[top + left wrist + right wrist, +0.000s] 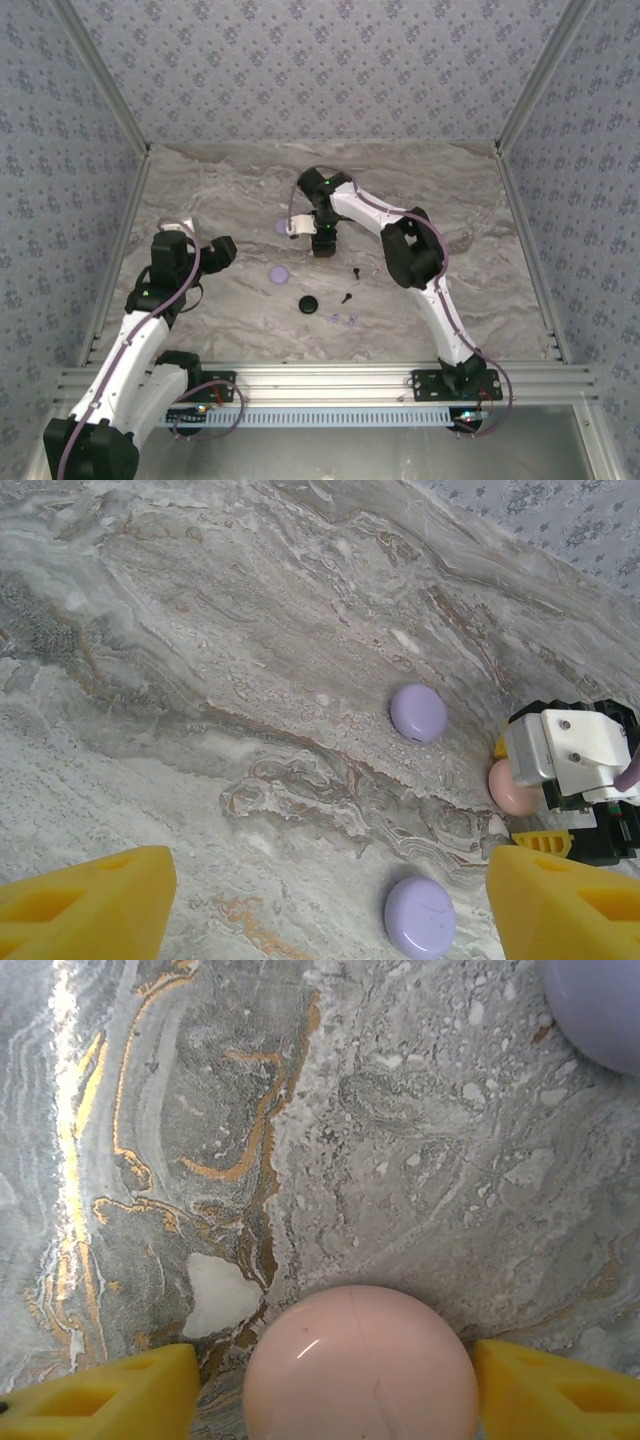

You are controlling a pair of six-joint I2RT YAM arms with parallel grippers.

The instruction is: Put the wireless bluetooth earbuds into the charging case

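Open table at left, lilac cases, black case, earbuds cluttering centre, pink case inside right pincer.

The grey, marble-veined desk is carrying a far lilac case and a near lilac case, lying apart left of centre. A black case is sitting nearer the front. Right of it, a first black earbud and a second black earbud are lying close together. Tiny pale specks, probably lilac earbuds, are resting further forward. A pink case is sitting near the far lilac case.

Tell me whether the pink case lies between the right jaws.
Yes, the pink case sits squarely between the two yellow jaws.
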